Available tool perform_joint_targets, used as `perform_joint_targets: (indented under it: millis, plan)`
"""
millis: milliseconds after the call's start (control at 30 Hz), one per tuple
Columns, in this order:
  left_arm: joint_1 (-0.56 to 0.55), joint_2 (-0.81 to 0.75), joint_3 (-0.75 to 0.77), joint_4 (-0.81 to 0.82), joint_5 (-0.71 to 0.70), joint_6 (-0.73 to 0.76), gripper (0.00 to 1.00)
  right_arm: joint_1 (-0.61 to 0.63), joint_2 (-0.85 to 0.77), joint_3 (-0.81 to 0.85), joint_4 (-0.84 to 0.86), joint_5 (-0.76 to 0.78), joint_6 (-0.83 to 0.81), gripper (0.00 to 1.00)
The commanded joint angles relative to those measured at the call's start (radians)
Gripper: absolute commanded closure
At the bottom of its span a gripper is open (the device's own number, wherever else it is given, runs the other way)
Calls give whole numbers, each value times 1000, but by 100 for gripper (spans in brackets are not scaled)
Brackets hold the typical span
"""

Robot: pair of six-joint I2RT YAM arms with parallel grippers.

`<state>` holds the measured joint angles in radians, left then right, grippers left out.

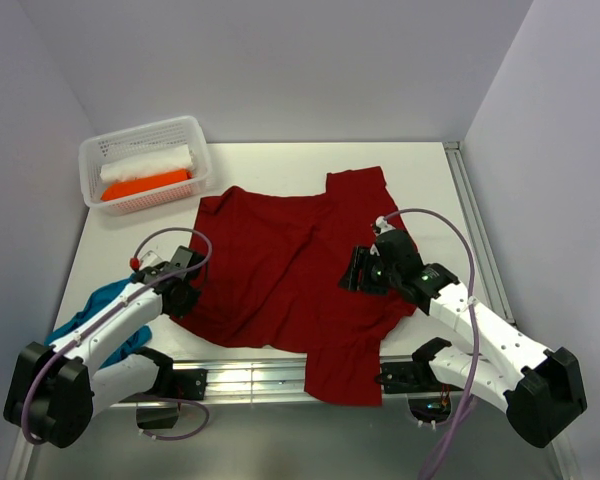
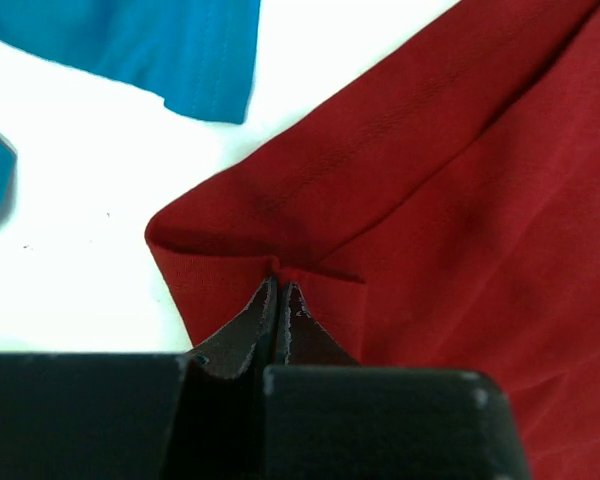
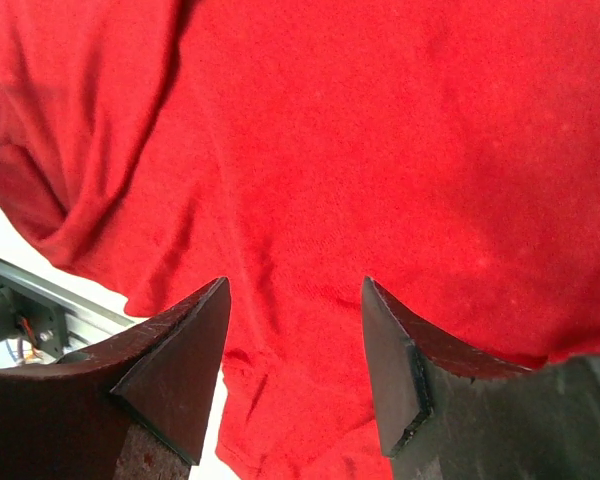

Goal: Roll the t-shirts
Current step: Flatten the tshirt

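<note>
At lower left of the top view, the teal t-shirt (image 1: 92, 322) lies bunched beside the left arm. The left gripper (image 2: 280, 292) has its jaws together, clamped on a small tuck at a folded corner of the dark red t-shirt (image 1: 280, 260). That shirt lies spread across the frame's centre, its lower part draping over the table's near edge.

The cloth looks light, limp and quick to crease, so it is probably best held at hems and corners, both sides moving together.

The right gripper (image 3: 295, 300) hangs over red cloth with its jaws apart, gripping nothing.

Only the left wrist view shows the pinch. Only the top view shows the basket (image 1: 140, 132) at upper left, holding a white roll (image 1: 145, 162) and an orange roll (image 1: 145, 185).
</note>
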<state>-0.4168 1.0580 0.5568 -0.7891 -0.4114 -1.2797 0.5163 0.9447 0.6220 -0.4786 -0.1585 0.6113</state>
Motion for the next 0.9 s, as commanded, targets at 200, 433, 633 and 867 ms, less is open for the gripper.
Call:
perform_joint_targets:
  millis: [200,433,633,867]
  plan:
    - [-34,25,118,-116,-61,-41,99,-6,-14,-27,-3,-1,-8,37]
    - [-42,-29,172,-197,-75,-61,99,-5,-14,-38,-34,-35,-18,35]
    - [-42,-84,261,-337,-145,-122,100,16,-32,-41,-94,-67,5,28]
    - [-40,-142,253,-320,-191,-135,100,192,-79,-22,-187,37,110,28]
